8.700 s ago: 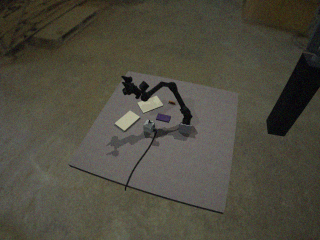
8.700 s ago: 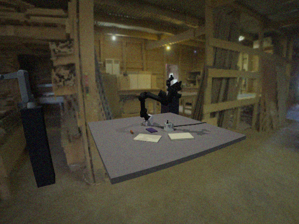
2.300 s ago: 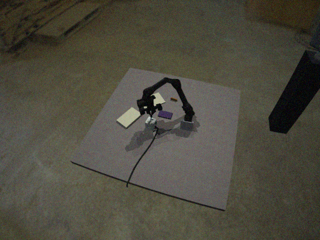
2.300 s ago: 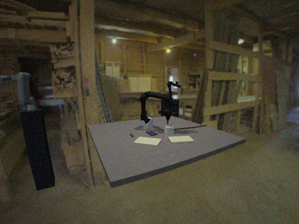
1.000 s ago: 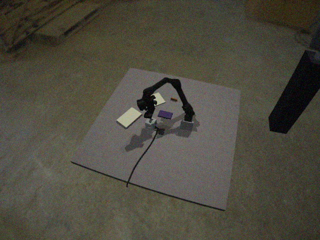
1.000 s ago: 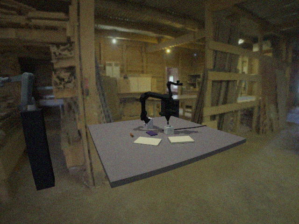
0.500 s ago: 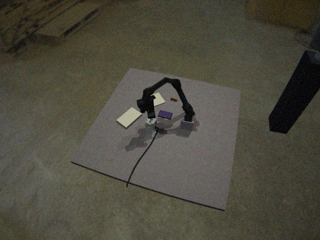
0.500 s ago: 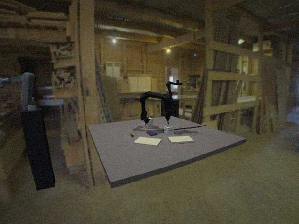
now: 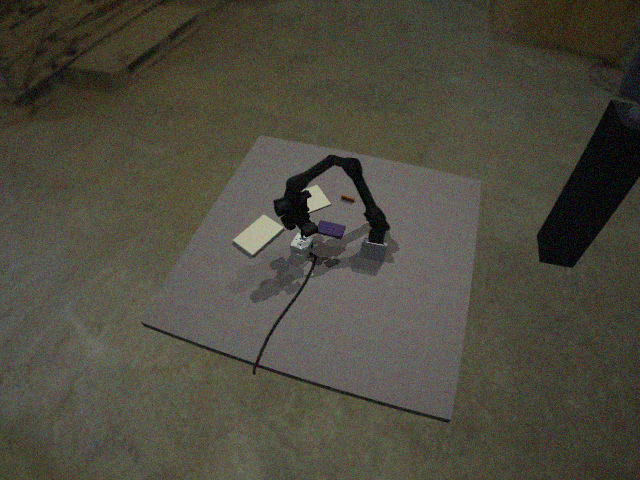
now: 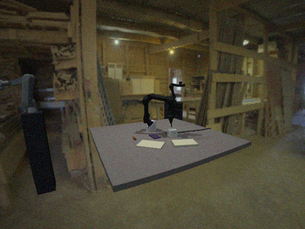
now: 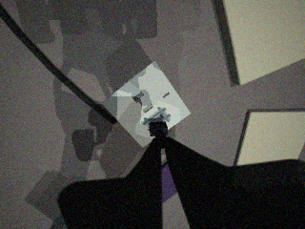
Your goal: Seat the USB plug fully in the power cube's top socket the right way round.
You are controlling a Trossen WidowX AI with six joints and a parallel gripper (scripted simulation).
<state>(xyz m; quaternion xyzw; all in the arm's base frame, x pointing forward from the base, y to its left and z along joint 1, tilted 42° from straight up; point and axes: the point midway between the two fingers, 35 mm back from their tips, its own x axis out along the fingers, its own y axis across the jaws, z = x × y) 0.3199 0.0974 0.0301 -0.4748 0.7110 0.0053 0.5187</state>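
The white power cube (image 9: 300, 243) (image 10: 172, 133) (image 11: 150, 100) stands on the grey table (image 9: 361, 320) (image 10: 127, 160), with a black cable (image 9: 281, 315) (image 11: 52, 72) leading from it to the table's front edge. My gripper (image 9: 306, 230) (image 10: 170, 125) (image 11: 161, 142) points straight down over the cube's top and is shut on the small dark USB plug (image 11: 157, 128). In the wrist view the plug sits at the fingertips over the cube's top face, beside the socket markings. Whether the plug touches the socket, I cannot tell.
Two cream pads (image 9: 258, 234) (image 9: 316, 198) (image 10: 150, 144) (image 10: 184, 142) (image 11: 264, 38) (image 11: 272, 138) lie near the cube. A purple block (image 9: 331, 228) (image 10: 154, 136) lies beside it. A small orange piece (image 9: 346, 197) (image 10: 134, 138) lies farther off. The arm's base (image 9: 373, 248) (image 10: 151, 126) stands right of the cube. A dark pillar (image 9: 589, 191) stands off the table.
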